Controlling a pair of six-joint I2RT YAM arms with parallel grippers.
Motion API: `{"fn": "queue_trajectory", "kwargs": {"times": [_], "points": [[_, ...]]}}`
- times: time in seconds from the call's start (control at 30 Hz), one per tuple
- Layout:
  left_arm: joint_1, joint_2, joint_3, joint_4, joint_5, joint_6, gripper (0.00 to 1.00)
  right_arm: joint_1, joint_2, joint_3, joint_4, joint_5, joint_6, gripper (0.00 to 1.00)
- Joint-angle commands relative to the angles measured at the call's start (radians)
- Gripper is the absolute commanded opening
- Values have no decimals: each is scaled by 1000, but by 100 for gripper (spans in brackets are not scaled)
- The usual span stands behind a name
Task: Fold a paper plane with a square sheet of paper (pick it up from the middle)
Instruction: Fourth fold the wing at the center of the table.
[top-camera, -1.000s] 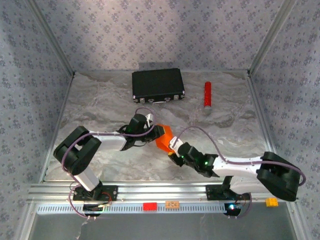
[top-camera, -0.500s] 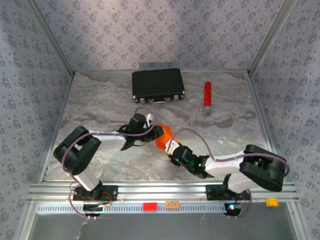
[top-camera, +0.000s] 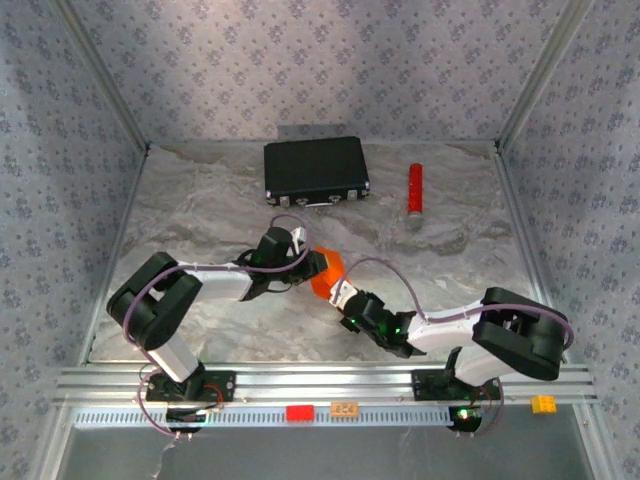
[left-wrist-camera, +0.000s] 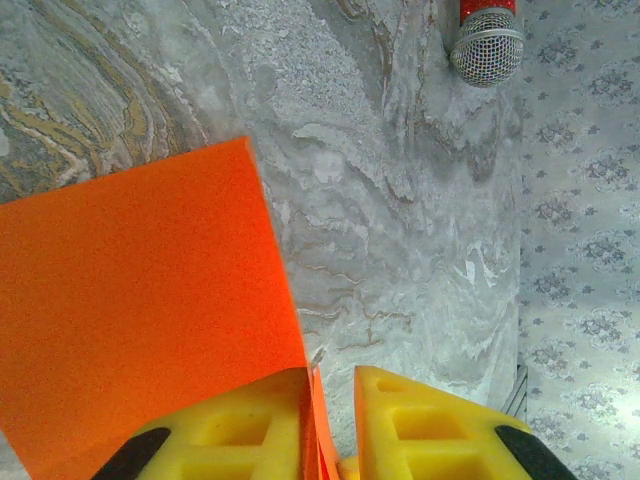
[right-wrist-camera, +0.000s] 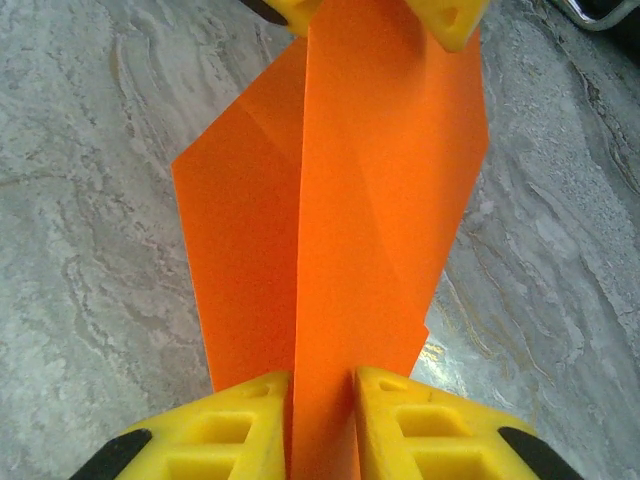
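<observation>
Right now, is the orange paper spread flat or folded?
Folded. From the right wrist, the orange paper bends along a sharp centre crease, and its two sides stand at an angle.

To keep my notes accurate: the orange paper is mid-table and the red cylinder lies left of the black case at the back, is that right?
Not quite: the top external view shows the red cylinder lying right of the black case at the back, not left. The orange paper is mid-table, as you say.
</observation>
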Motion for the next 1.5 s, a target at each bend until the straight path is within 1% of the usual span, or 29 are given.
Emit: {"fn": "queue_trajectory", "kwargs": {"times": [0.0, 0.17, 0.27, 0.33, 0.6, 0.77, 1.07, 1.27, 1.37, 1.47], "points": [[8, -1, 23, -2, 13, 2, 17, 6, 5, 7, 11, 21, 26, 25], [9, 0, 19, -5, 9, 2, 15, 5, -2, 8, 3, 18, 42, 24], [9, 0, 19, -4, 10, 1, 14, 4, -4, 9, 8, 12, 49, 28], [10, 0, 19, -6, 8, 1, 14, 5, -2, 8, 10, 10, 52, 29], [10, 5, 21, -6, 12, -2, 13, 3, -3, 7, 12, 20, 58, 25], [9, 4, 21, -6, 12, -2, 13, -7, -12, 2, 27, -29, 81, 26], [10, 4, 19, -7, 14, -2, 13, -19, -10, 4, 20, -24, 94, 25], [9, 3, 19, -6, 14, -2, 13, -20, -7, 9, 11, -19, 94, 23], [12, 2, 19, -7, 14, -2, 13, -21, -7, 10, 13, -22, 100, 19], [12, -1, 21, -7, 14, -2, 14, -24, -7, 9, 11, -20, 118, 19]]}}
